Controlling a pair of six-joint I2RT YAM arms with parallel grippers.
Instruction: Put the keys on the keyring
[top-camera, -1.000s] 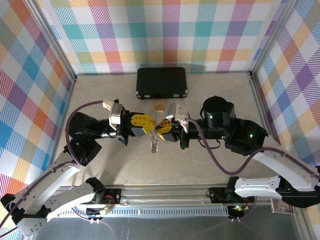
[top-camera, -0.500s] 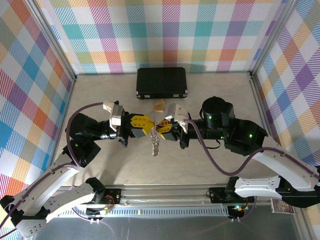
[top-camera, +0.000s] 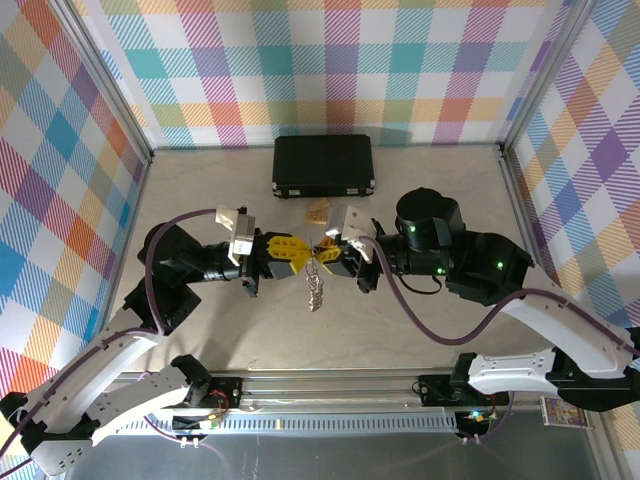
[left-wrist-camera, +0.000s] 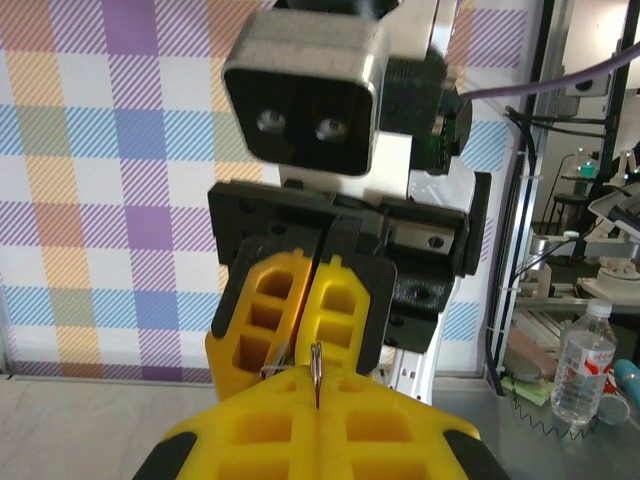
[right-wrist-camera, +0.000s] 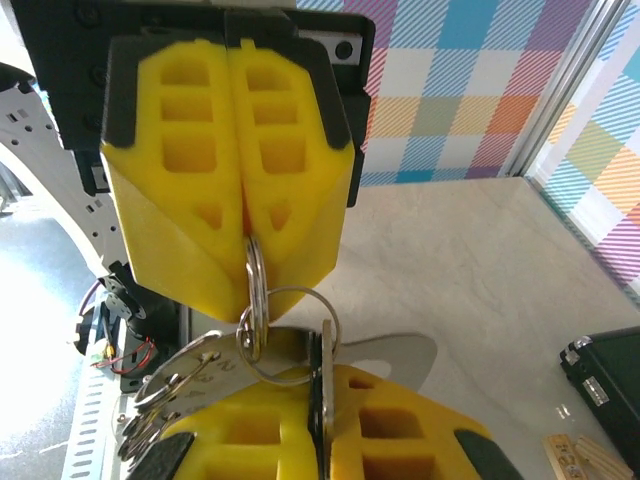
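Silver metal keyring (top-camera: 315, 287) hangs mid-table. The left gripper (top-camera: 306, 251) at its 9 o'clock pinches its top tightly and right gripper (top-camera: 322, 256) at 3 o'clock holds a flat metal key.

Silver keyring (top-camera: 314, 288) aloft, vertical
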